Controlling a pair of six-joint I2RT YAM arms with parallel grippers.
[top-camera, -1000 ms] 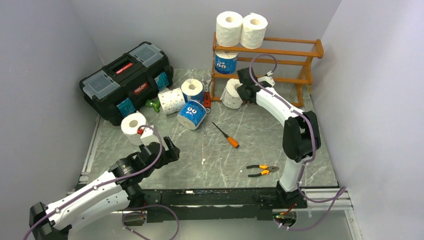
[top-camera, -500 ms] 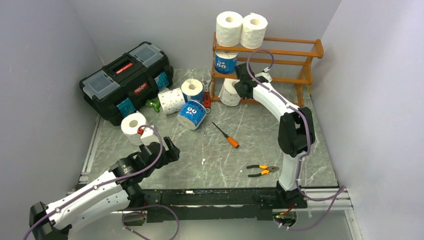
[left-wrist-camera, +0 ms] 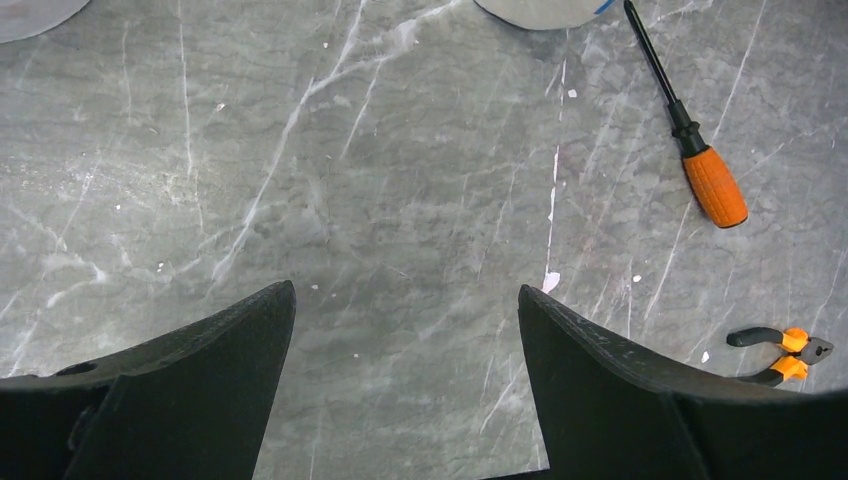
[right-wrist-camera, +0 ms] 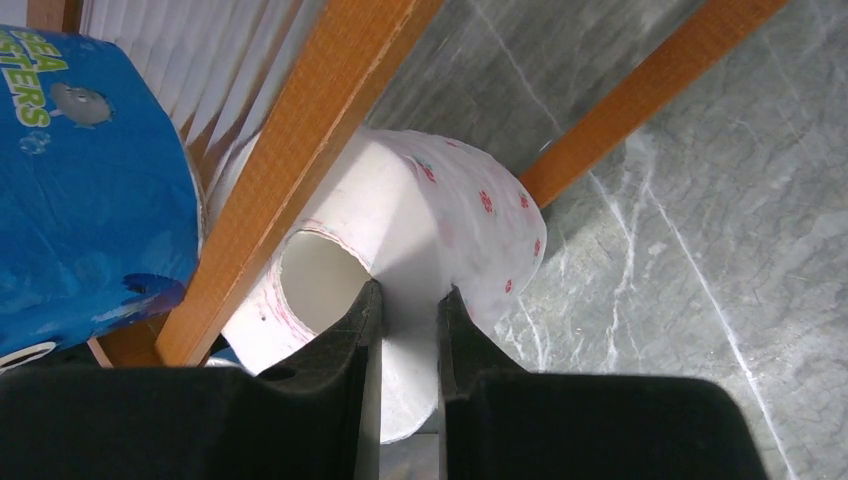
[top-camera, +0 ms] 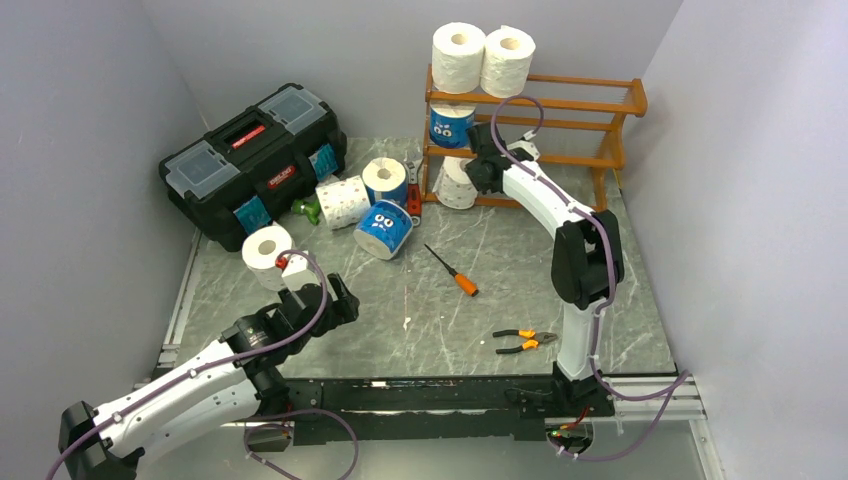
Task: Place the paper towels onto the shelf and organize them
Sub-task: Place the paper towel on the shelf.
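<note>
The right gripper (right-wrist-camera: 405, 300) is clenched on the wall of a white roll (right-wrist-camera: 470, 220), with one finger in the hollow core and one outside. It holds the roll low at the left end of the shelf (top-camera: 585, 103), partly behind a slanting bar (right-wrist-camera: 310, 130). If the roll rests on anything yet, the views do not show. A blue roll (right-wrist-camera: 90, 180) sits on the tier just above.

The grip takes only a thin piece of soft paper, so the roll can bend or slip out if it catches the bar or the left post. A hard push could also shift the shelf and shake the two white rolls (top-camera: 458, 55) on top.

The left gripper (left-wrist-camera: 405, 295) is released and hangs over the table (left-wrist-camera: 400, 150), holding nothing. Four more rolls (top-camera: 383, 228) wait on the table near the toolbox (top-camera: 250, 160).

Compared to one second ago, the right arm reaches further, and the roll has shifted slightly left and back under the middle tier. The left arm is the same.
</note>
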